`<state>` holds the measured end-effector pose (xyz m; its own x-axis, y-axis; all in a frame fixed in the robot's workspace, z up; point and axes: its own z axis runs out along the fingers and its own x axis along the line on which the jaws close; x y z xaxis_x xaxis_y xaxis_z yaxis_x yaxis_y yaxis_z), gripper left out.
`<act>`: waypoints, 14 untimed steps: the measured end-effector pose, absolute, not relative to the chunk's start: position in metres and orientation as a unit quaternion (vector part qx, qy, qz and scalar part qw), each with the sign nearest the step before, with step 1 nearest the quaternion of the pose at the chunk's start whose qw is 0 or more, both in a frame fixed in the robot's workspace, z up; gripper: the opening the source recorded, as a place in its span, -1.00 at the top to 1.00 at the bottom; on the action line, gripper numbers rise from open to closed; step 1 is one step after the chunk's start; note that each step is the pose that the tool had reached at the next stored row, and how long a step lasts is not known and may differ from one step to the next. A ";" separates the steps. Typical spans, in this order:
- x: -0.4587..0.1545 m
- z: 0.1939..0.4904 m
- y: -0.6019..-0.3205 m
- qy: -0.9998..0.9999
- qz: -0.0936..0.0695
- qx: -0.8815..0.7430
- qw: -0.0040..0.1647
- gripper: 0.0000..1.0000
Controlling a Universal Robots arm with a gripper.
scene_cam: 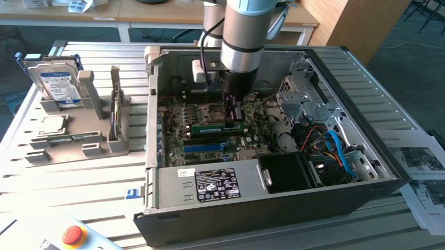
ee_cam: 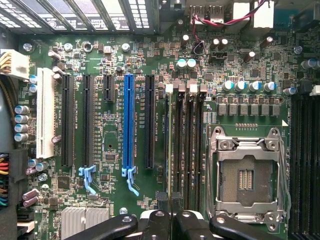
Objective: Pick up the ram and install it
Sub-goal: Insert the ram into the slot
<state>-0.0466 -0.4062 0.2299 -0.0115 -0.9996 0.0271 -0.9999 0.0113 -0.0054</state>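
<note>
Evidently the gripper is clenched narrow on the ram. It pinches the upper edge, so the stick hangs edge-down, lengthwise along the memory slots just beside the processor socket. Held this way, the contacts can meet a slot squarely, though whether the stick is seated cannot be told. Farther from the socket runs the blue expansion slot, and the open case walls the board in.

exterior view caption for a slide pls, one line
Arm reaches into the open computer case, gripper shut on the green ram at the motherboard slots.
</note>
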 end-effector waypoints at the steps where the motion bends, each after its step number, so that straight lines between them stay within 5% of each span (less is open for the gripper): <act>1: -0.047 0.230 -0.406 -0.711 0.012 0.703 0.008 0.76; 14: -0.047 0.230 -0.406 -0.711 0.012 0.703 0.007 0.76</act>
